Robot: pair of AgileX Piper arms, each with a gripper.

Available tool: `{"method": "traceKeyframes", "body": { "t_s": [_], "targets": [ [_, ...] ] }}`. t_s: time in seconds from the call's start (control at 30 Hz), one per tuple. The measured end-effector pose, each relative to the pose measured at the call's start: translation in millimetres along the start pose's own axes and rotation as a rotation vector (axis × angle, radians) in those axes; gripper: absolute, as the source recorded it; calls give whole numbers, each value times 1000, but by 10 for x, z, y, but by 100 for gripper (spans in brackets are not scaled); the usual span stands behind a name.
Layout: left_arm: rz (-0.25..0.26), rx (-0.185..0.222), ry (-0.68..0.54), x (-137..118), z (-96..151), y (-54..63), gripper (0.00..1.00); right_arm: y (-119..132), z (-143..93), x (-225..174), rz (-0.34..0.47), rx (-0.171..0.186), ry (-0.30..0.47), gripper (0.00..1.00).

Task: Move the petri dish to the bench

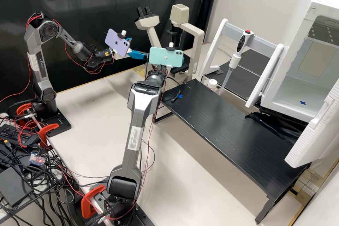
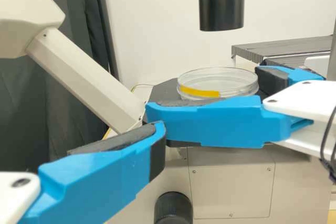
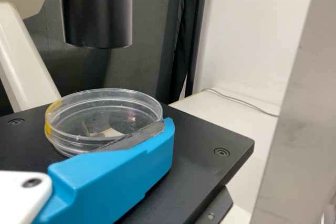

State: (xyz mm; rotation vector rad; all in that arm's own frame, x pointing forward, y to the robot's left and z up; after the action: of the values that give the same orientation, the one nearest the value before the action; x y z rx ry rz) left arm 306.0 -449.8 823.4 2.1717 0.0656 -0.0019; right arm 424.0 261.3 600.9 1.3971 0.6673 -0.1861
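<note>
Yel. strip (image 2: pixel 200 92) on clr dish (image 2: pixel 239 84)

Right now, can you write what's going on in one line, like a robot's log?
dish: on stage, under lens | right gripper: at dish | left jaws: open, away from dish | move: not done

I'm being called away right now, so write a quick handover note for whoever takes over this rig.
Left gripper: open, off to the side of the microscope, nothing seen in it.
Right gripper: at the petri dish; whether it has a firm grip, I can't tell.
Petri dish: at the microscope, level, on or just above the black stage; yellow marking on its side.
Done: the right gripper is in place at the dish.
Left to do: make sure of the grip, take the dish clear of the microscope, set it on the bench and let go.
</note>
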Motion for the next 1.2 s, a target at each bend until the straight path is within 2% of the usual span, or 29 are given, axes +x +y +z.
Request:
{"method": "traceKeyframes", "body": {
  "t_s": [0.57,1.2],
  "targets": [
    [0,0,0,0,0,0,100,-11,17,9,21,16,-19,0],
    [0,0,0,0,0,0,100,-41,46,28,22,10,-22,0]
  ]
}}
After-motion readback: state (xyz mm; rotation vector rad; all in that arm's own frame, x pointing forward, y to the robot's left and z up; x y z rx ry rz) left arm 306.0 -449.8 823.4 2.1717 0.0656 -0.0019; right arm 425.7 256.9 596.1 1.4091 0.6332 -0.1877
